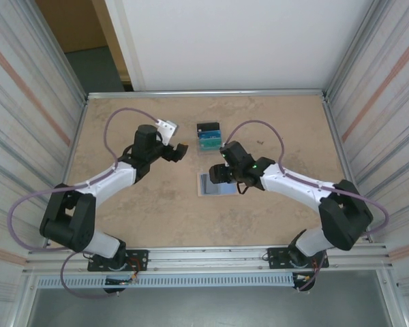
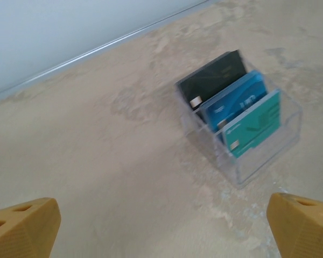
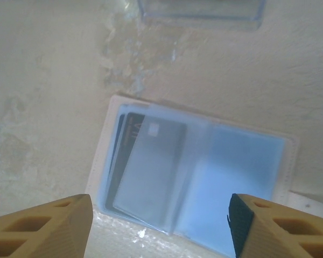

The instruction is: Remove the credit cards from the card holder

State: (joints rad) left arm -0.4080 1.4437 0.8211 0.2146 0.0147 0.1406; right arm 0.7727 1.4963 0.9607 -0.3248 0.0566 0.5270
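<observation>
Right tool (image 3: 161, 226) spread wide, empty, over the open card holder (image 3: 242, 166) — dark credit card (image 3: 151, 166) tucked inside. Left tool (image 2: 162, 228) gaping too, empty — near a clear rack (image 2: 269, 148) of cards.

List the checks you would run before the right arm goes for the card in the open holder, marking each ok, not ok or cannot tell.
1. Card holder lying open and flat: ok.
2. Dark card showing in a pocket: ok.
3. Anything beneath that card: cannot tell.
4. Right jaws apart, empty, above holder: ok.
5. Left jaws apart, empty: ok.
6. Clear stand apart from holder: ok.
</observation>
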